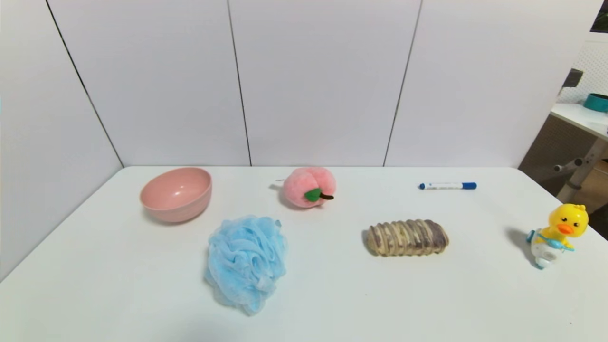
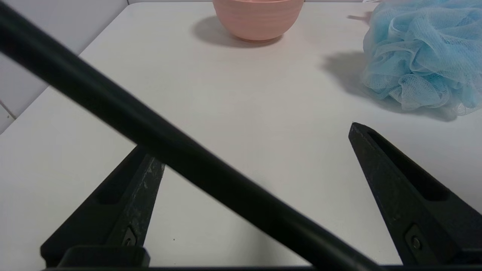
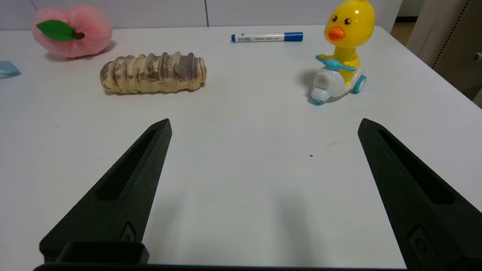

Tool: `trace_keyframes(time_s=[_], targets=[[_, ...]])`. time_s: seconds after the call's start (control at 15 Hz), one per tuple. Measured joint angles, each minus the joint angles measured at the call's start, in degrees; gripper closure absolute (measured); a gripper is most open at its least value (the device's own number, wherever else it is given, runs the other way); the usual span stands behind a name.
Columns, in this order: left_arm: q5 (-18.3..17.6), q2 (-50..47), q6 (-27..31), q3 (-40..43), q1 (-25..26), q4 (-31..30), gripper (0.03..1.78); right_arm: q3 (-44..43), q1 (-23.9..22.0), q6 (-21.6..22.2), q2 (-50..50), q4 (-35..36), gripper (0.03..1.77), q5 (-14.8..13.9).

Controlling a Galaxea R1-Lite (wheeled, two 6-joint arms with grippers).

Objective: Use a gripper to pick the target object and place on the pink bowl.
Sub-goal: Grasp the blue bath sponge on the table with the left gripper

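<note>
Nearest the robot, the left gripper (image 2: 256, 141), a black claw with two pointed fingers, hung low over the near left part of the white table (image 1: 332, 304) with its fingers spread wide and nothing between them; a black cable (image 2: 180, 150) crossed its wrist view diagonally. The right gripper (image 3: 263, 124), black and pointed likewise, hovered over the near right part of the table, also spread apart and empty. Neither gripper showed in the head view. Just beyond the left gripper lay the fluffy light-blue mesh bath pouf (image 1: 246, 261), resting on the table left of centre and untouched. At about the same depth, right of centre, lay a ribbed tan-and-brown bread-shaped toy (image 1: 406, 237), and near the right edge stood a yellow plastic duck on a white scooter (image 1: 555, 235). Farther back and to the left of the pouf sat the smooth salmon-pink round plastic bowl (image 1: 176, 194), upright, near the pouf but apart from it. Level with the bowl, near the middle, rested a pink plush peach with a green leaf (image 1: 308, 187), and to its right a white marker with a blue cap (image 1: 447, 185) lay flat near the far edge.
</note>
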State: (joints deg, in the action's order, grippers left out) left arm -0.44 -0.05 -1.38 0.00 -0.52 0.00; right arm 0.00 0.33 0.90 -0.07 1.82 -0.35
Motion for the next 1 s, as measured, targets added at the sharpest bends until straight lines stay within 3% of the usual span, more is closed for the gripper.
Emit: trace_keyframes(time_s=[1.0], targets=[[0.00,0.02,0.00,0.00,0.00,0.00,0.12,0.00,0.00,-0.06,0.00,0.00,0.09,0.00]])
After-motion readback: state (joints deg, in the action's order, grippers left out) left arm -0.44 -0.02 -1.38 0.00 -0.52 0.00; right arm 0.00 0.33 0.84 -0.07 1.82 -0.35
